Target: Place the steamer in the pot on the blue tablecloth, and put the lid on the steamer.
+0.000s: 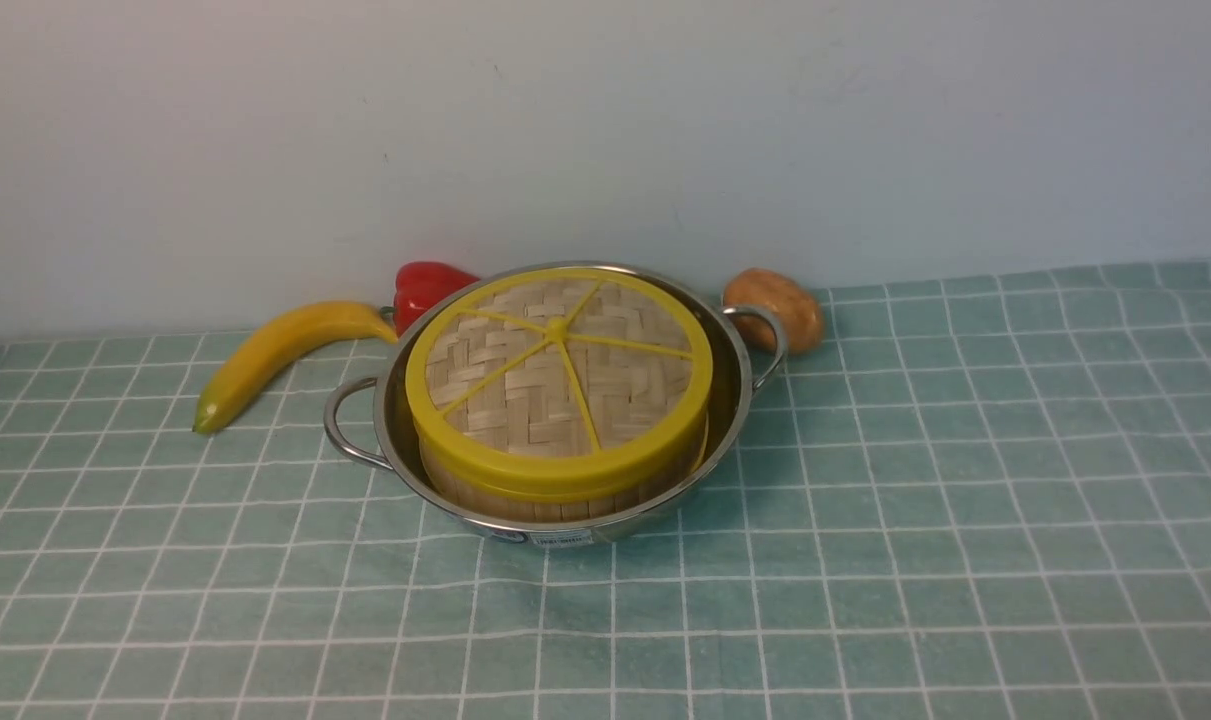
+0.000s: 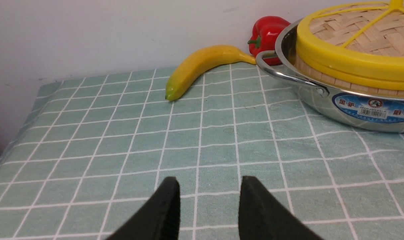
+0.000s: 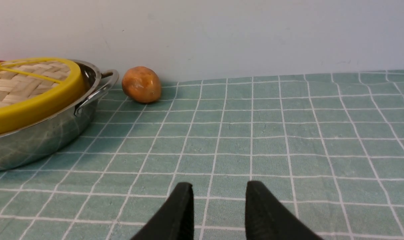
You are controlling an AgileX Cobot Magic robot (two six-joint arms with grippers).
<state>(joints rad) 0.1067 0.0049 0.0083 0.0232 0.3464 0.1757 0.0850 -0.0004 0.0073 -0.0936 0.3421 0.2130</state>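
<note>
The shiny steel pot (image 1: 735,400) stands on the blue tablecloth (image 1: 865,560) near the back wall. Inside it sits the bamboo steamer (image 1: 555,502), only its pale slatted wall showing. The woven lid (image 1: 560,385) with yellow rim and spokes rests on top of the steamer. Neither arm shows in the front view. My left gripper (image 2: 208,181) hovers open over bare cloth, well short of the pot (image 2: 342,106) and the lid (image 2: 352,46). Likewise my right gripper (image 3: 219,186) is open and empty, away from the pot (image 3: 45,133) and lid (image 3: 31,90).
A yellow banana (image 1: 275,352) and a red pepper (image 1: 427,285) lie behind the pot's left handle. A brown potato (image 1: 777,305) sits by its right handle, against the wall. The cloth's left edge (image 2: 8,146) drops off beside the left gripper.
</note>
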